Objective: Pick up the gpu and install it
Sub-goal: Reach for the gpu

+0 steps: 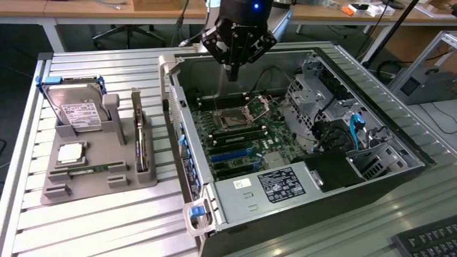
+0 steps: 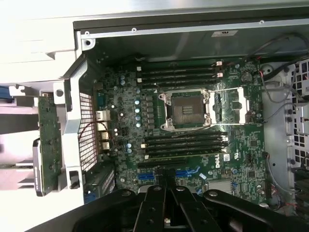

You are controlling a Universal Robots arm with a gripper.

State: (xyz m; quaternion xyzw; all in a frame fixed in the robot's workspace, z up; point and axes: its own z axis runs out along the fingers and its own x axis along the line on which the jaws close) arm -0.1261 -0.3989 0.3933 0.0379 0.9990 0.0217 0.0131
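Note:
The gpu (image 1: 140, 134) stands on its edge in a slot of the grey holder (image 1: 93, 184), on the exterior view's left beside the open computer case (image 1: 300, 187). In the wrist view the gpu (image 2: 49, 140) shows as a narrow green board outside the case wall. My gripper (image 1: 232, 74) hangs above the far end of the case, over the motherboard (image 1: 239, 136) and well apart from the gpu. Its fingers are together with nothing between them. In the wrist view the gripper (image 2: 166, 186) sits over the blue expansion slots (image 2: 147, 176).
The holder also carries a silver hard drive (image 1: 80, 113), a processor chip (image 1: 70, 153) and a memory stick (image 1: 89, 170). Inside the case are the open processor socket (image 2: 186, 108), drive cages (image 1: 321, 91) and the power supply (image 1: 275, 184). A keyboard (image 1: 428, 241) lies at the near right.

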